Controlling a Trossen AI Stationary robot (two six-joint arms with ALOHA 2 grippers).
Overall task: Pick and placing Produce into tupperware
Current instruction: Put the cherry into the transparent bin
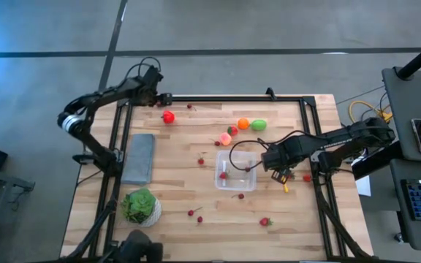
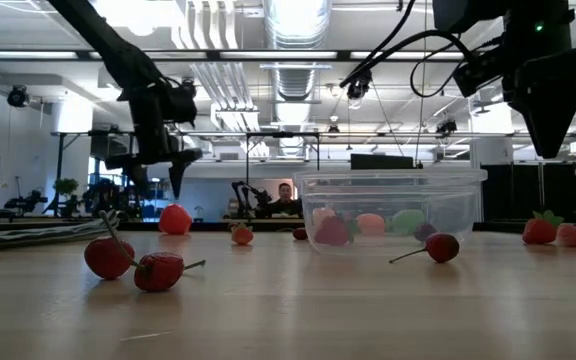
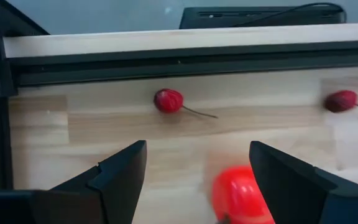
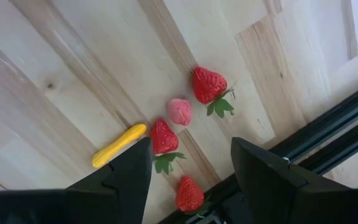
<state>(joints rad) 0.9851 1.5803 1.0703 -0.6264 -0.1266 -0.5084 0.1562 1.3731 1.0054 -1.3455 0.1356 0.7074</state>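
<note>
The clear tupperware (image 1: 236, 169) stands on the table's middle right, with a small red piece (image 1: 223, 175) in it. A red produce lump (image 1: 168, 116) lies near the far left corner. My left gripper (image 1: 156, 99) hangs open above the far side of it; in the left wrist view the lump (image 3: 241, 196) shows low between the open fingers (image 3: 197, 149), untouched. Orange (image 1: 243, 123), green (image 1: 259, 125) and peach (image 1: 226, 138) pieces lie beyond the box. My right gripper (image 1: 280, 164) hovers open just right of the box, over strawberries (image 4: 163, 137) and a yellow piece (image 4: 119, 145).
A grey slab (image 1: 139, 157) lies at the left, and a leafy green head in a white bowl (image 1: 140, 206) sits at the near left. Red cherries (image 1: 194, 212) and a strawberry (image 1: 265, 221) are scattered on the wood. A black frame rail (image 3: 185, 59) runs along the far edge.
</note>
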